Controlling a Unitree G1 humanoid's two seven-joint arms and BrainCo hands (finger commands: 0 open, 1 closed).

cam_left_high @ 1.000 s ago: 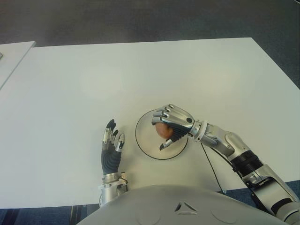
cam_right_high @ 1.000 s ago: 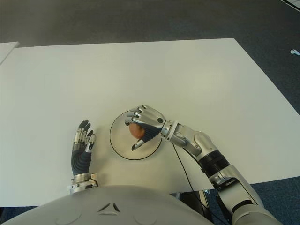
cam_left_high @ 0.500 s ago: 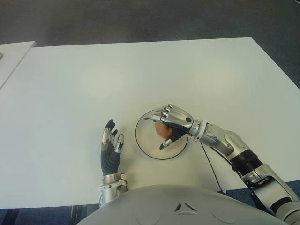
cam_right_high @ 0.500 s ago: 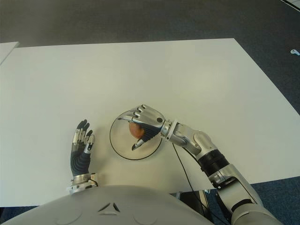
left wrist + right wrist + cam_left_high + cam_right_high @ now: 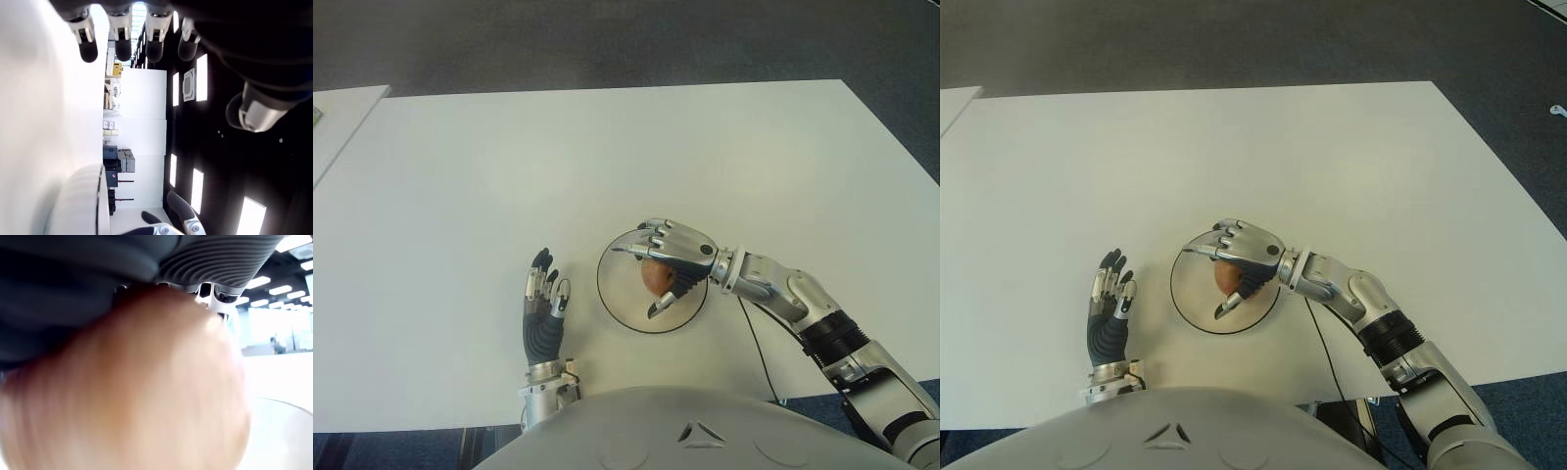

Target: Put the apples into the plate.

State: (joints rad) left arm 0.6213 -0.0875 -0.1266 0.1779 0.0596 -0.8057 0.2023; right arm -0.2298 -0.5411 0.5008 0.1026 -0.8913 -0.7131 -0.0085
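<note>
- The apple point(image 5: 656, 275) is over the middle of the plate point(image 5: 615, 299), under the palm of the right hand point(image 5: 668, 262); the right wrist view shows it filling the frame against the palm.
- The right hand's fingers are partly uncurled: the upper ones reach past the fruit and the thumb points down toward the plate's near side, so the hold looks loose. Whether the apple already sits on the plate cannot be told.
- The plate lies on the table point(image 5: 607, 157), near its front edge.
- The left hand point(image 5: 542, 308) shows just left of the plate, fingers spread, holding nothing.
- To finish the release well, I judge the fingers should open fully while the palm is low, then the hand should lift straight up, so the round fruit is not nudged and does not roll off the shallow plate.
- Compared with a second ago, the right fingers have unfolded from a tight wrap around the apple, and more of the fruit shows. The hand's place over the plate is about the same, and the left hand has not moved.
</note>
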